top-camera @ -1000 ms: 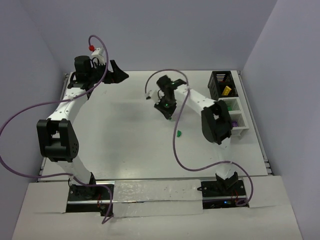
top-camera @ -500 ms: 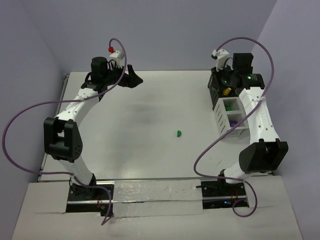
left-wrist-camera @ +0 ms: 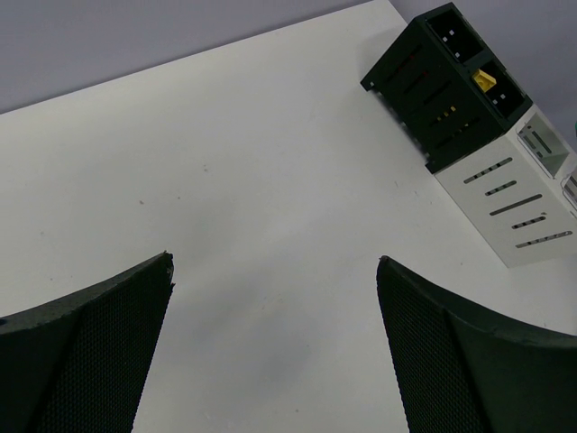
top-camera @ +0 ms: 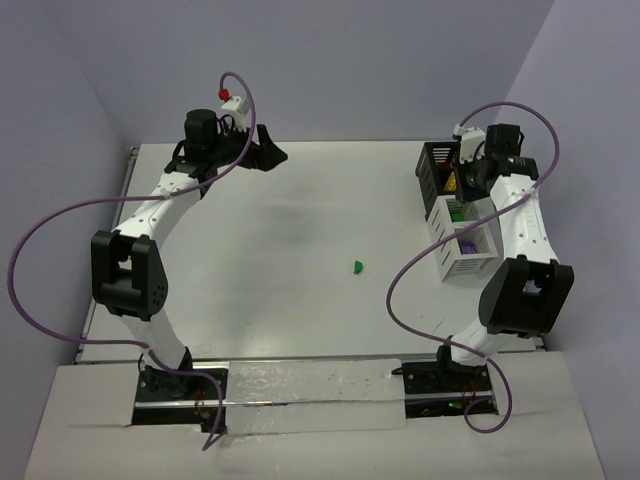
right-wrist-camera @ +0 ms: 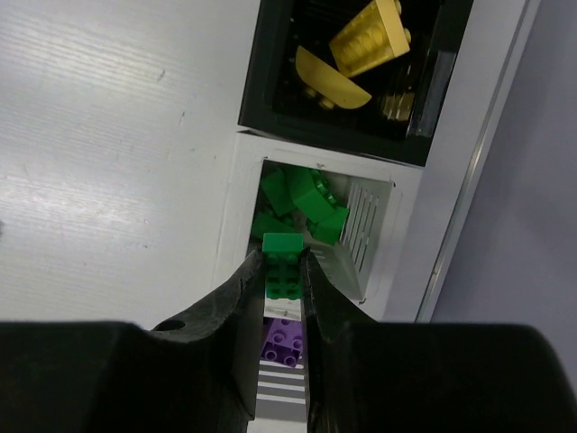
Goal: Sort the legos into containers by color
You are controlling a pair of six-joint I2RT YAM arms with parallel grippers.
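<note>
My right gripper point(right-wrist-camera: 282, 262) is shut on a green lego point(right-wrist-camera: 283, 263) and holds it over the white rack point(top-camera: 448, 258), at the compartment holding several green legos point(right-wrist-camera: 306, 200). A purple lego point(right-wrist-camera: 287, 341) lies in the compartment below it. Yellow legos point(right-wrist-camera: 361, 36) lie in the black slatted section point(top-camera: 437, 172). In the top view the right gripper point(top-camera: 470, 172) hangs over the rack's far end. One green lego point(top-camera: 357, 266) lies on the table's middle. My left gripper point(left-wrist-camera: 275, 262) is open and empty at the table's far left point(top-camera: 262, 152), aimed toward the rack point(left-wrist-camera: 518, 212).
The rack stands at the table's right side, tilted from the right edge. Purple cables loop from both arms. Grey walls close the far and side edges of the table point(top-camera: 250, 270).
My right arm swung from the table's middle to the rack with the green lego in it. The rack has stayed in place. My left gripper moved slightly to the right.
</note>
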